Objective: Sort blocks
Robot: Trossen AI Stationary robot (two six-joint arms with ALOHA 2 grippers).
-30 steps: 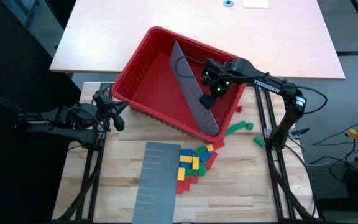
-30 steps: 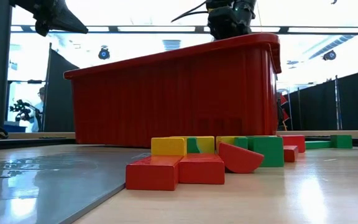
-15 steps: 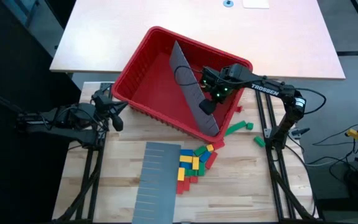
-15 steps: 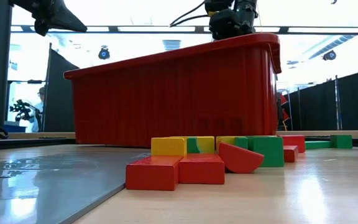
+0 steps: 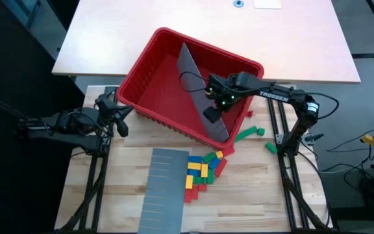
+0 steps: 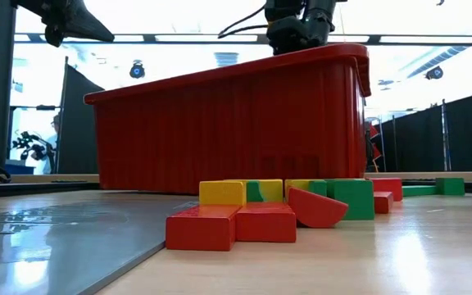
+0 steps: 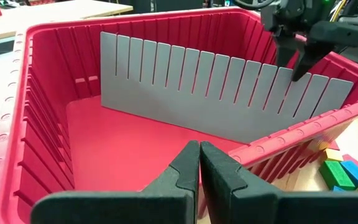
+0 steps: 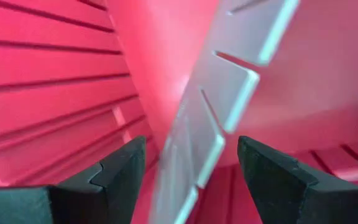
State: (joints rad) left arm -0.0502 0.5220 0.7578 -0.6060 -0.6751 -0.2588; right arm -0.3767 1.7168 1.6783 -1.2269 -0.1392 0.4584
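Blocks [image 5: 203,170] lie jumbled on the table just outside the red bin [image 5: 149,58] from above, beside a flat grey panel [image 5: 163,190]; none look sorted. Low down, the heap [image 6: 269,211] is untouched. The left gripper [image 7: 199,151] waits pressed together. The right gripper [image 8: 188,163], spread, straddles the bin's slotted divider [image 8: 229,106].

panel [image 5: 200,91] in bin [image 5: 149,97], blocks [image 5: 203,170] beside
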